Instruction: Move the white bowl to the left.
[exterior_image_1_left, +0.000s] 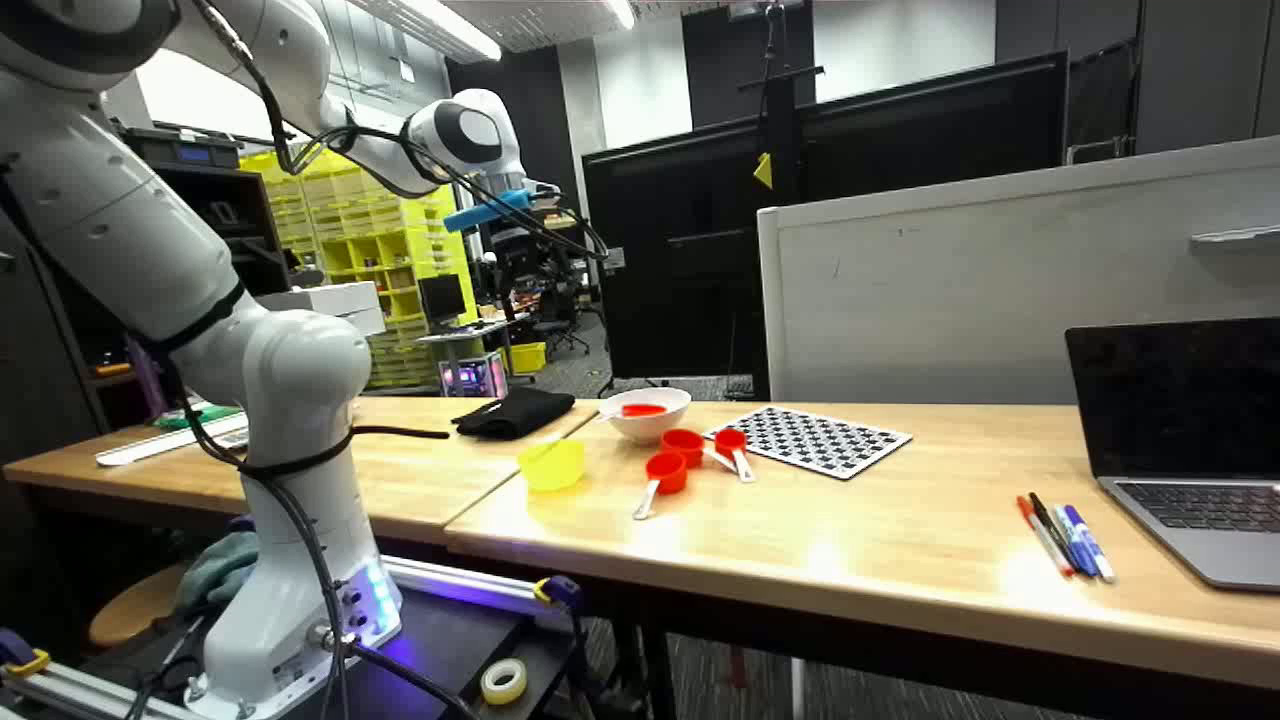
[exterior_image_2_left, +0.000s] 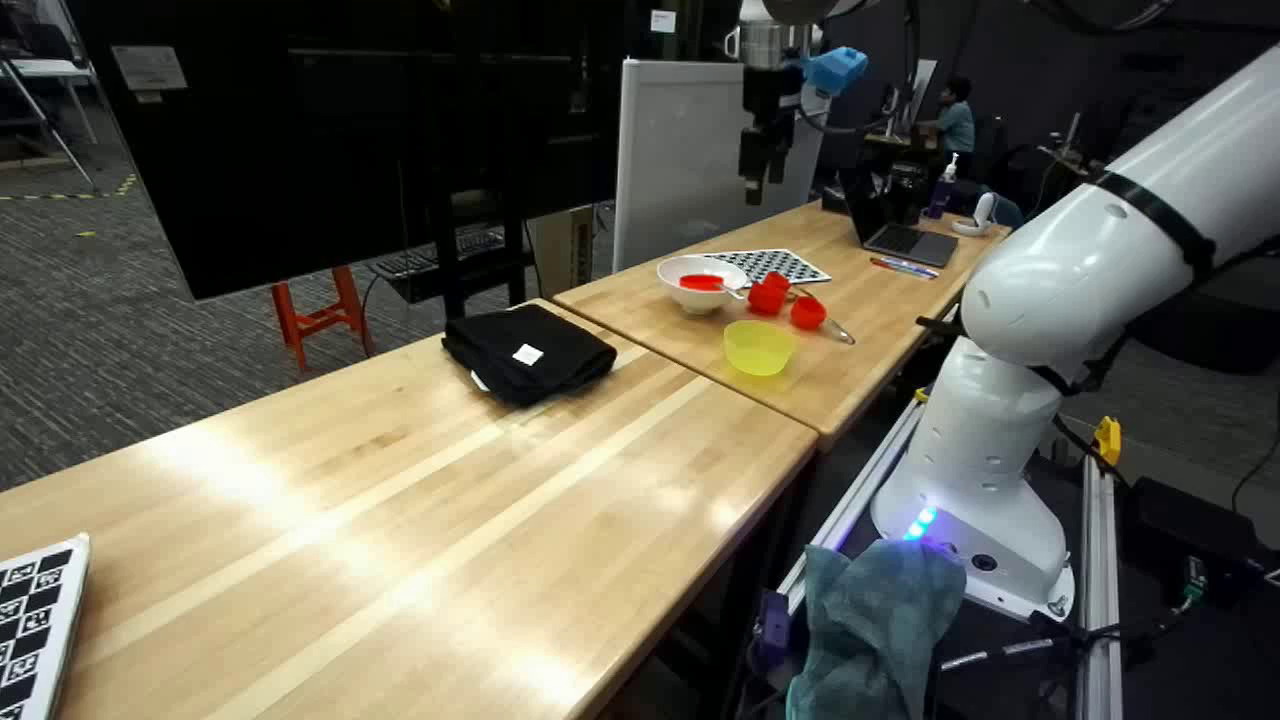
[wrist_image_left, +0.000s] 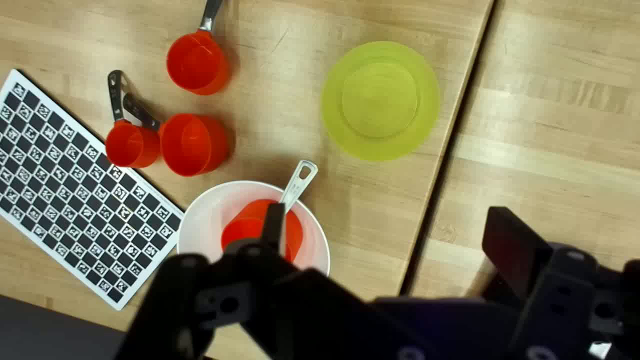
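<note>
Here my fingers (wrist_image_left: 510, 245) hang wide apart: one round white bowl (wrist_image_left: 204, 224), three loose red measuring cups (wrist_image_left: 192, 146), one translucent yellow cup (wrist_image_left: 380, 100)!

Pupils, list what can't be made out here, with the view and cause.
White bowl, wrist view: partly hidden by the pincer.
Red cup inside it, both exterior views: lower part hidden by the bowl.
Lower-left checkered board, in an exterior view: cut off by the left and bottom edges.
White label on the black cloth, in an exterior view: any print too small.
</note>
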